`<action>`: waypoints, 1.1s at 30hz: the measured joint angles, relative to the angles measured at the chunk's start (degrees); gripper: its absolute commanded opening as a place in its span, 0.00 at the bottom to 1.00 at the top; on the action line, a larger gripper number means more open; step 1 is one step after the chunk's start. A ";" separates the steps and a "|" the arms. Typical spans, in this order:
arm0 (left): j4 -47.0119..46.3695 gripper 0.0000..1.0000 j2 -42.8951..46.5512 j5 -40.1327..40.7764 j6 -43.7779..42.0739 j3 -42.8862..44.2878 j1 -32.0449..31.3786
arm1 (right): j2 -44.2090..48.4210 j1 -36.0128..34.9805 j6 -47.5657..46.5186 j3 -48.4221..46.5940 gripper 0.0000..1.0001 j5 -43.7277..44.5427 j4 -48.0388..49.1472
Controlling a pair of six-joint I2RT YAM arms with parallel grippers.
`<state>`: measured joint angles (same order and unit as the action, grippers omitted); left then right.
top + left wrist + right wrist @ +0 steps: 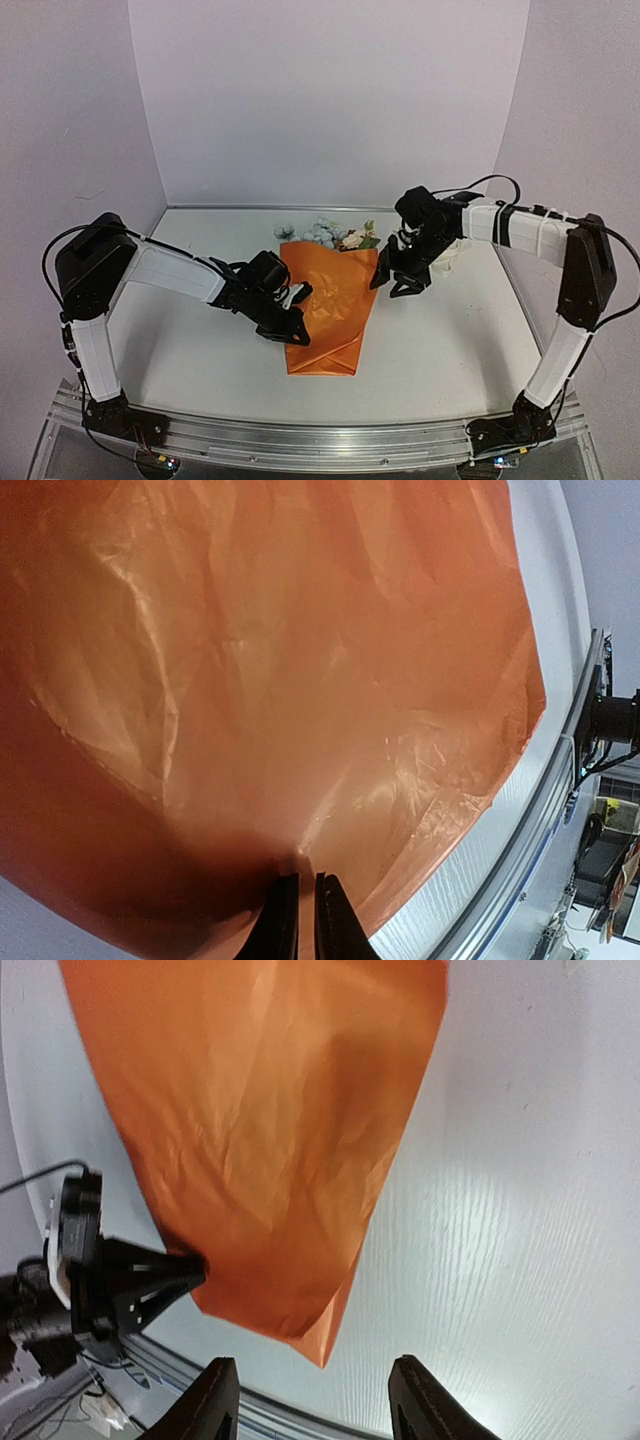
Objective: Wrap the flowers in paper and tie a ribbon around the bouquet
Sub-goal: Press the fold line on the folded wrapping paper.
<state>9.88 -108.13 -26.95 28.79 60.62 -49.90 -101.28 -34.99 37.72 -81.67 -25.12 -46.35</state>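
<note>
Orange paper lies folded over the flowers as a loose cone in the middle of the table. Its narrow folded end points toward the arms, and the blooms poke out of the wide far end. The left gripper has its fingers pressed together on the left edge of the paper, pinching a fold of the sheet. That hold looks meant to keep the wrap from springing apart, since so thin and crinkly a sheet would likely unfold if let go. The right gripper hangs just beside the right edge of the paper near the blooms, its fingers spread with nothing between them. It seems free to fetch whatever comes next. The wrapping looks done or nearly done, and no ribbon goes round the cone yet. A pale cream thing shows partly behind the right arm toward the far right of the table. It may be the ribbon, but too much of it is hidden to tell. If it is, the right arm's own wrist stands over it and would have to swing back to reach it
</note>
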 measured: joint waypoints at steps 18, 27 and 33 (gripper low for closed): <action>0.07 0.08 -0.18 -0.34 0.18 0.00 -0.03 | -10.89 -11.63 12.28 3.66 0.16 -5.70 15.36; -0.16 0.09 -0.18 -0.49 0.83 -0.04 0.41 | -11.30 -12.06 17.19 11.36 0.14 -5.65 23.34; -2.00 0.13 -0.18 -1.52 2.40 -0.65 1.92 | -11.30 -12.06 17.74 13.84 0.13 -5.60 24.84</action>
<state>7.88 -108.31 -28.47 31.19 59.97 -47.98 -112.57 -47.05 55.46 -67.83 -30.72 -21.50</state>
